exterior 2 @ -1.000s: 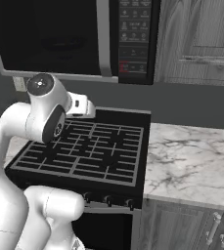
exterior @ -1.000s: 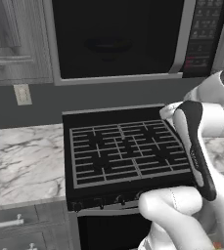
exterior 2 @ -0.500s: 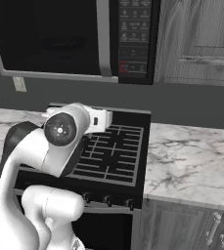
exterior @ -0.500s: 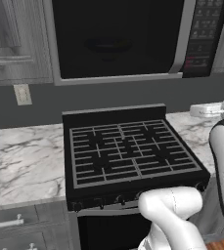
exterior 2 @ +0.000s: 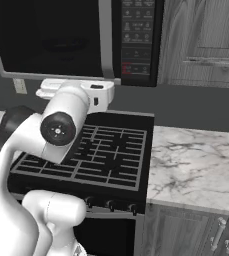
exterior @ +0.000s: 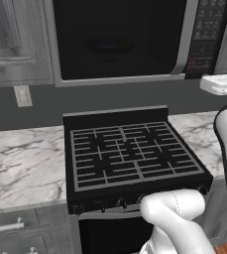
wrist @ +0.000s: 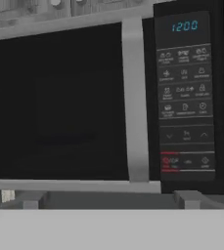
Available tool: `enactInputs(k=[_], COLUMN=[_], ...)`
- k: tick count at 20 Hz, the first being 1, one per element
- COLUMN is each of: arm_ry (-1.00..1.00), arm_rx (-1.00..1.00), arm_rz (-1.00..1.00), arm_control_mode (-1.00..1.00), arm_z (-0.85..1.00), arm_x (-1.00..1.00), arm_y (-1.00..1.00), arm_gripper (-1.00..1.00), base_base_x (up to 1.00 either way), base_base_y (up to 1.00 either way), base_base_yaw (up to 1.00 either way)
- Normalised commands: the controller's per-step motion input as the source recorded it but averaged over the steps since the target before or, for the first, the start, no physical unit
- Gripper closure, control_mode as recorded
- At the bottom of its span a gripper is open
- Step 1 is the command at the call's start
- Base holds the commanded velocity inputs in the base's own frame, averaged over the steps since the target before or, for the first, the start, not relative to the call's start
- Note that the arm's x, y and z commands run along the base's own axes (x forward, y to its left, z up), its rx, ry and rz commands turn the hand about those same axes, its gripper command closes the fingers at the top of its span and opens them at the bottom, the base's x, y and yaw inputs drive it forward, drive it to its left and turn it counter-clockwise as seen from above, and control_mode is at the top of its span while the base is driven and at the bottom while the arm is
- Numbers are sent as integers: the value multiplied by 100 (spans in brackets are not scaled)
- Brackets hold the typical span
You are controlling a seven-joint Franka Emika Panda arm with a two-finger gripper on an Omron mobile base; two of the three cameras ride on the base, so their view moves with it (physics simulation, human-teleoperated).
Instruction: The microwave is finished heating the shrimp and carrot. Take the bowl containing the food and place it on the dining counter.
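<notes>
I see the microwave (wrist: 103,102) door closed, its panel reading 1200; my end effector (wrist: 108,199) faces it, fingertips apart, gripping nothing.

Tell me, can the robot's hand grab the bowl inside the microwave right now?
Probably not yet. The microwave door is shut, so its dark glass stands between the gripper and the bowl dimly visible inside.
</notes>
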Motion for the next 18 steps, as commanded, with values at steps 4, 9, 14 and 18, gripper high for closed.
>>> enactInputs(k=[4, 9, 14, 18], arm_ry=[-19, -2, -1, -4], arm_rx=[0, -4, 0, 0], arm_rz=[5, 2, 0, 0], arm_control_mode=[-100, -100, -100, -100], arm_z=[88, 8, 0, 0], arm_x=[0, 0, 55, 78], arm_y=[-16, -23, 0, 0], arm_gripper=[-100, -100, -100, -100], base_base_x=[0, 0, 0, 0], base_base_y=[0, 0, 0, 0], base_base_yaw=[0, 0, 0, 0])
